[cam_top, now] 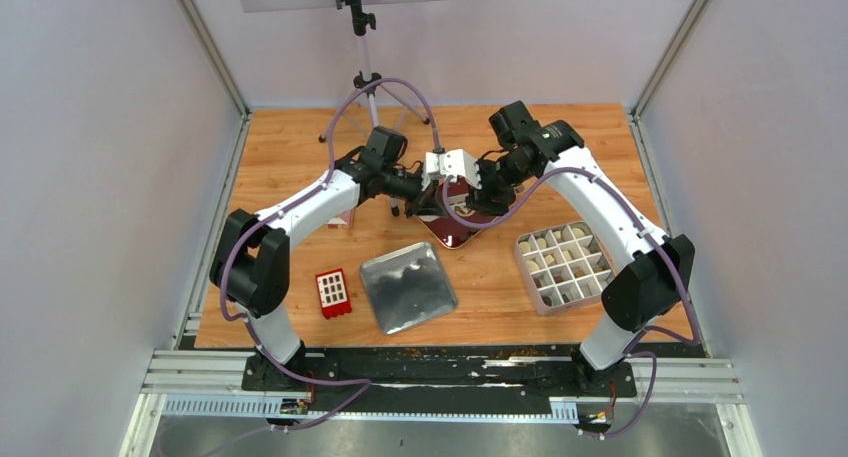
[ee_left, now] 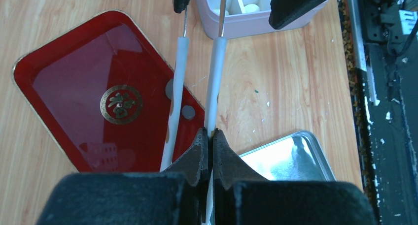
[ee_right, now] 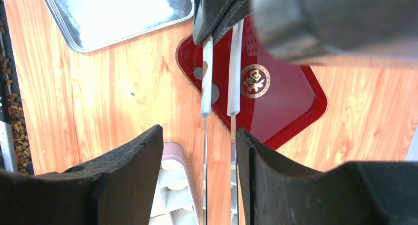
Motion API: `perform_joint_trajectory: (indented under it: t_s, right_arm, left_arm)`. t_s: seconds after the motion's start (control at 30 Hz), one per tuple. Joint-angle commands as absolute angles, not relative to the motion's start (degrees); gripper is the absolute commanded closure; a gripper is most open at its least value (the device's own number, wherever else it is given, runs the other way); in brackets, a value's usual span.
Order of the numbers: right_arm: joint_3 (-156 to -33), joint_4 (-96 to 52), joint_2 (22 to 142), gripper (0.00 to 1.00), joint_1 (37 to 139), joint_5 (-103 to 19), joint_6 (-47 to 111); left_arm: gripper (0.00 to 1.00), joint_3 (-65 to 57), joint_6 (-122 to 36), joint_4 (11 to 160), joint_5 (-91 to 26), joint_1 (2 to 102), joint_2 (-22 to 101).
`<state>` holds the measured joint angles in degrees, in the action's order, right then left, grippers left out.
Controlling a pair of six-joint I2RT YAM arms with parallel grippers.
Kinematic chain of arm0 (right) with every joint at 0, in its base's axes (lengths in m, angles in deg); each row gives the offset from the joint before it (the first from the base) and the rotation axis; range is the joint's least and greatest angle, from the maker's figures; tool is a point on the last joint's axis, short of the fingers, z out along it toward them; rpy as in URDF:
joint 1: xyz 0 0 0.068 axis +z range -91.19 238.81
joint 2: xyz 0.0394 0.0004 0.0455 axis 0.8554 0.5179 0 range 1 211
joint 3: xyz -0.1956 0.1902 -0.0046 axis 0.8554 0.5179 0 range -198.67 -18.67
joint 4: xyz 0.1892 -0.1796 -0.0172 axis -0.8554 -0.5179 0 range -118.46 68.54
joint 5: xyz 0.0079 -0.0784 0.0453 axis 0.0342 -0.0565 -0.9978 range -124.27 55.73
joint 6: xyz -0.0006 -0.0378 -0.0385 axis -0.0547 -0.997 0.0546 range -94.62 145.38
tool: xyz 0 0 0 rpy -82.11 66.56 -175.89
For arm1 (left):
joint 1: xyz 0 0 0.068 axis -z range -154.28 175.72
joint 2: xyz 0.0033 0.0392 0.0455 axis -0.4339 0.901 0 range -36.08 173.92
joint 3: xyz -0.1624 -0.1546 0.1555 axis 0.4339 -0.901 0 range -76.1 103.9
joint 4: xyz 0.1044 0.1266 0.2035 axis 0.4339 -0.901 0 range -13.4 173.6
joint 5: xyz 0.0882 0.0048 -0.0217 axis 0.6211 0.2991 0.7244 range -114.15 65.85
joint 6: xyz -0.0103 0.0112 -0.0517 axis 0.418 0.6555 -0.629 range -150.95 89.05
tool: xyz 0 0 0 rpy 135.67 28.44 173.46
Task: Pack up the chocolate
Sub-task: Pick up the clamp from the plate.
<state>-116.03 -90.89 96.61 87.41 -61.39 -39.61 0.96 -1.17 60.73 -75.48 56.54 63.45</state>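
Tongs [ee_left: 215, 77], arms spread and tips hidden, are clamped on one arm's pale sleeve by the left gripper [ee_left: 210, 136]. The right gripper [ee_right: 199, 131] brackets the prongs, jaws apart. The chocolate [ee_left: 251, 8] sits in the box [ee_left: 246, 27], near right. Risk: an off-centre squeeze could twist the tongs loose.

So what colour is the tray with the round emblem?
The tray is glossy red, its emblem gold; the left wrist view shows it best.

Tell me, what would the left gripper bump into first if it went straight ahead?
Probably the right gripper, which faces the left gripper, open around the tongs' thin metal arms. The divided box looks farther off, but depth is unclear.
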Motion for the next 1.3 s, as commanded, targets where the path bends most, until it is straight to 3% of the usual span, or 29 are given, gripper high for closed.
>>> perform_joint_trajectory:
  t_s: [0.0,0.17,0.43,0.77,0.87,1.0,1.27]
  right_arm:
    - [-118.3,-99.9,98.2,0.44,87.5,-64.3,-43.1]
    - [-119.5,-100.2,99.8,0.46,87.4,-62.1,-42.1]
    - [-112.8,-84.5,96.7,0.46,87.5,-54.3,-38.2]
    - [-112.9,-86.4,96.8,0.49,86.0,-51.1,-39.2]
    - [-114.9,-90.3,97.6,0.47,84.8,-55.0,-39.7]
    - [-123.5,-99.2,99.6,0.39,79.3,-72.4,-38.9]
    - [-120.0,-94.3,99.4,0.35,79.5,-74.2,-38.0]
  left_arm:
    - [1.00,1.2,-5.6,66.9,-79.0,54.9,60.2]
    - [1.00,1.4,-4.1,65.5,-80.2,54.8,59.7]
    - [0.99,2.2,1.6,59.0,-82.9,54.8,58.5]
    - [0.97,-0.2,1.4,58.6,-82.4,54.3,55.9]
    - [0.96,-0.3,1.7,58.1,-83.0,53.9,55.6]
    - [0.95,-1.2,3.4,56.9,-82.9,53.8,54.6]
    - [0.95,0.8,9.3,51.9,-82.5,53.9,54.8]
